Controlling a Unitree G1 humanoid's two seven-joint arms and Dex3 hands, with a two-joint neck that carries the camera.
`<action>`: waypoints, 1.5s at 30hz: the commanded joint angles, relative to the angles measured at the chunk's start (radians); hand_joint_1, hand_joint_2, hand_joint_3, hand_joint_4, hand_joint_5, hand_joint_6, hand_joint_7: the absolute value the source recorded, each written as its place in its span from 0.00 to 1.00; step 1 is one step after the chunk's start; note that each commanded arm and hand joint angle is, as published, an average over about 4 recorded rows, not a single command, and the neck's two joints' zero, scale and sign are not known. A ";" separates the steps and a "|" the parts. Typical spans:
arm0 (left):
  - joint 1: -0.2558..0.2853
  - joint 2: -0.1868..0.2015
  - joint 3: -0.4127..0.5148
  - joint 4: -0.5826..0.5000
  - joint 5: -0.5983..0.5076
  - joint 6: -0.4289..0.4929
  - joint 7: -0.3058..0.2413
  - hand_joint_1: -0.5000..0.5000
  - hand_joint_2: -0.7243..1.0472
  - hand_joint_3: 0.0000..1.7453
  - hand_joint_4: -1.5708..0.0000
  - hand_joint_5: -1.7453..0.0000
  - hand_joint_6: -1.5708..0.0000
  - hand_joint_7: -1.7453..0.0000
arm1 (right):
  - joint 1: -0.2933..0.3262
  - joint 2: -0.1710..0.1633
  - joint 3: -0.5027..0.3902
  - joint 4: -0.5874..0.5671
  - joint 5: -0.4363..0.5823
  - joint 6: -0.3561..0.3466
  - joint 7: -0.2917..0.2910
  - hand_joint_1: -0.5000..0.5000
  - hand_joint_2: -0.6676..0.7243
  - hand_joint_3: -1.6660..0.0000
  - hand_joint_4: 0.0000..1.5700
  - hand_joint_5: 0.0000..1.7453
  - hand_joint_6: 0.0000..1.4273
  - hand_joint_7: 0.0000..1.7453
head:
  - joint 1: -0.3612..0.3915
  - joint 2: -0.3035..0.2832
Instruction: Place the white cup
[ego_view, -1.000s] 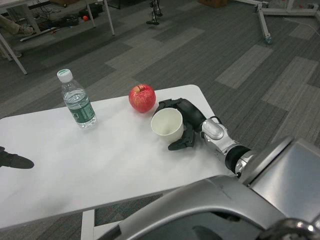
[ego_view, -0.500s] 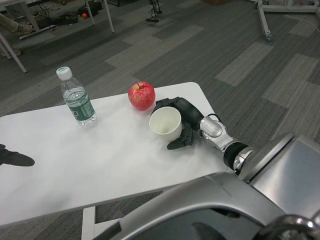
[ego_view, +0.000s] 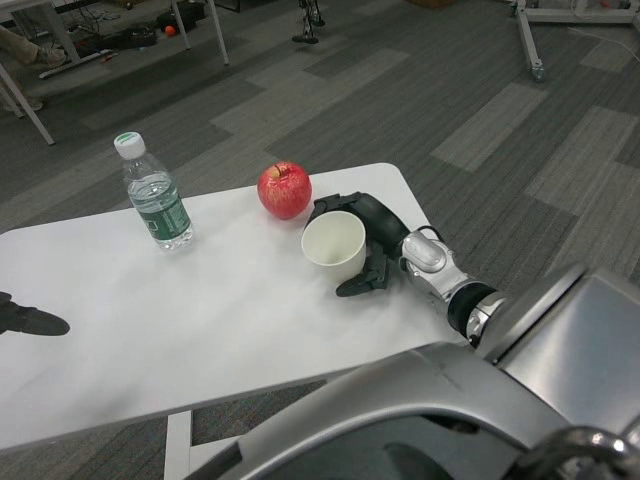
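Observation:
The white cup is upright, its open mouth up, at the right part of the white table. My right hand wraps around the cup from its right and back side, fingers curled behind it and the thumb low in front. I cannot tell whether the cup's base touches the table. My left hand lies at the table's far left edge, only its dark fingertips in view, holding nothing that I can see.
A red apple stands just behind and left of the cup, close to my right fingers. A clear water bottle with a green label stands at the back left. The table's right edge lies near my right forearm.
The cup and my right hand have shifted only slightly; the picture as a whole moved a little. The apple and the bottle stay where they were.

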 joint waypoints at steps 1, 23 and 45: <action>-0.025 0.000 0.004 0.004 0.004 0.006 -0.004 0.00 0.05 0.05 1.00 0.82 1.00 0.92 | 0.036 0.013 0.010 0.044 -0.025 0.042 0.015 0.39 0.95 0.05 0.79 0.87 0.87 0.96 | 0.000 -0.001; -0.025 -0.001 0.002 0.004 0.004 0.005 -0.002 0.00 0.05 0.05 1.00 0.82 1.00 0.92 | 0.062 0.014 -0.038 0.041 -0.025 0.037 0.030 0.07 1.00 0.96 0.38 0.22 0.03 0.25 | -0.005 0.000; -0.018 0.001 0.001 0.003 0.002 0.000 -0.002 0.00 0.05 0.05 1.00 0.82 1.00 0.92 | 0.126 0.023 -0.315 -0.049 -0.017 0.022 0.026 0.04 1.00 1.00 0.06 0.00 0.00 0.04 | -0.010 0.002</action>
